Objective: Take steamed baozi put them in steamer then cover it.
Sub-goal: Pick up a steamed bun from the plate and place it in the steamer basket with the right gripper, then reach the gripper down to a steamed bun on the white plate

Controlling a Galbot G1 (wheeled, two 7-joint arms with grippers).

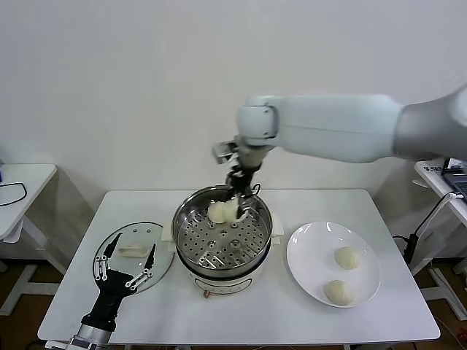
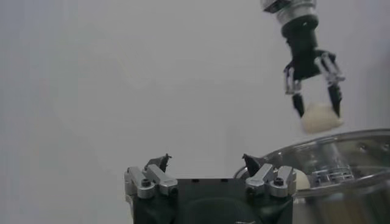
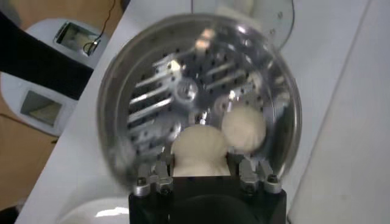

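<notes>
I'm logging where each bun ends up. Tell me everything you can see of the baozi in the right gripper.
The held baozi is a small, round, cream-white dough bun with a smooth matte surface. The right gripper is shut on it from above, a finger on each side, and holds it in the air over the far side of the steamer, above rim height. In the right wrist view a second baozi already lies on the perforated floor beside it. Whether the two buns touch cannot be told.

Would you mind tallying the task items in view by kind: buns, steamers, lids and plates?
Baozi: 4 – one in the right gripper above the steamer, one in the basket, two on the plate at and.
Steamer: 1
Glass cover: 1
Plate: 1
Total: 7
</notes>
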